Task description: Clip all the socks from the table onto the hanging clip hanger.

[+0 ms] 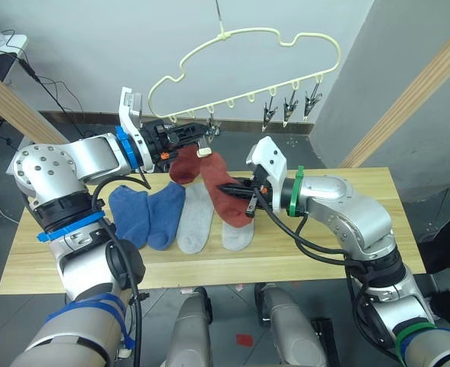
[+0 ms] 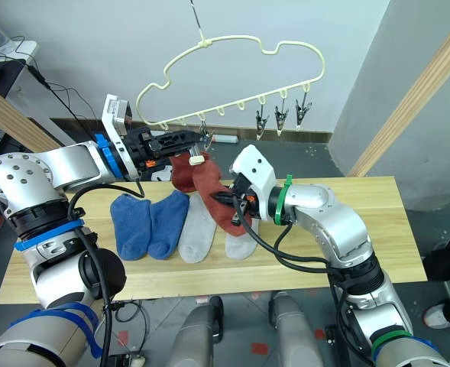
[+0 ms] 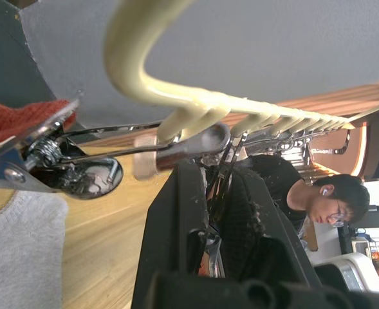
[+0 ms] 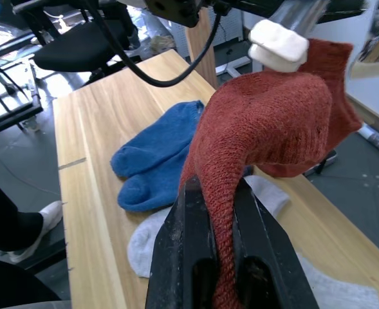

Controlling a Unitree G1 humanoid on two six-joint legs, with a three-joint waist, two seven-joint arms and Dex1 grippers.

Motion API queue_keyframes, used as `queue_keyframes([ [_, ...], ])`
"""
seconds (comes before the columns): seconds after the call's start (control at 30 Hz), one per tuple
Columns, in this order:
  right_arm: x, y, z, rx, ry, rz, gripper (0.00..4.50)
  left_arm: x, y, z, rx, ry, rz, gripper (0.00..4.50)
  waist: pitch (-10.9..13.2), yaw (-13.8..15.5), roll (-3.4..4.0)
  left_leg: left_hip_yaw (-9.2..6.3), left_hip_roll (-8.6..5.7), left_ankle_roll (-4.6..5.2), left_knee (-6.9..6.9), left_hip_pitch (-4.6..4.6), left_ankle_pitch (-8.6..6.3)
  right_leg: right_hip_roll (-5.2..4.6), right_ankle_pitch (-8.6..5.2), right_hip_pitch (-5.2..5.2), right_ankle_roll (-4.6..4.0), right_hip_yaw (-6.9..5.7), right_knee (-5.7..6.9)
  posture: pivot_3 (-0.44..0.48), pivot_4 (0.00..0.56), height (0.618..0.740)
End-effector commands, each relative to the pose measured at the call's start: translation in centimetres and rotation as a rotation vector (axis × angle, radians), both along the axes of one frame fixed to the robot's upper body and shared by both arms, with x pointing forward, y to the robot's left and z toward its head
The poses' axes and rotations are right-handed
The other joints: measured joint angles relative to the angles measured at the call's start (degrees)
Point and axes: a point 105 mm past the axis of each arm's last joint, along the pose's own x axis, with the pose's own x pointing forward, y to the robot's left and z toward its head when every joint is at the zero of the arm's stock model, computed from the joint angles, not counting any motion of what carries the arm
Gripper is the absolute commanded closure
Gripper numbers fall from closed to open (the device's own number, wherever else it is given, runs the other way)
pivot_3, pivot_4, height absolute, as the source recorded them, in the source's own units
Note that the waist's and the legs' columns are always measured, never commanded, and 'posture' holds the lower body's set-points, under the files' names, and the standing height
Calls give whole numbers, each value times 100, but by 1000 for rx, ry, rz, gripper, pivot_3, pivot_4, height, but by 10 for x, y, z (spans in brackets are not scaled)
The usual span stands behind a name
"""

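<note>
Right claw [image 1: 238,193] sits mid-frame, black fingers clamped on a soft rust red ankle sock [image 1: 223,195] that drapes up to a small metal clip [image 1: 206,150] with a white pad. A second rust red sock [image 1: 185,165] hangs just behind it. Left claw [image 1: 203,133], upper middle of the frame, is pinched shut on a clip under the pale cream-yellow cloud-shaped wire hanger [image 1: 244,38]. Lower down, two blue socks [image 1: 147,214] and two light grey socks [image 1: 196,220] lie side by side on the light wooden plank tabletop [image 1: 339,252]. Three more clips [image 1: 289,109] dangle free at the hanger's right end.
</note>
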Motion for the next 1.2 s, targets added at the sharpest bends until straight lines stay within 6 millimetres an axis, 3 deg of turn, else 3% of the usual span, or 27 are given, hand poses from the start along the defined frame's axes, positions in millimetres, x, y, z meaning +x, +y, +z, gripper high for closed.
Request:
queue_keyframes([
  [0.03,-11,4,13,34,-36,47,4466,-1,4,2,4,-15,14,4243,0,0,0,0,0,0,0,0,0,0,0,0,0,0,0,-37,358,740],
  [0.9,0,10,8,33,-36,4,4466,-4,-1,7,-1,-32,-12,4243,0,2,0,0,-1,1,0,0,0,0,0,0,0,0,0,-25,344,740],
  [1.2,7,16,23,92,-50,-10,4466,-8,-5,7,16,-61,-36,4243,0,9,0,-1,0,0,0,-1,0,0,0,-1,0,-1,0,-30,349,740],
])
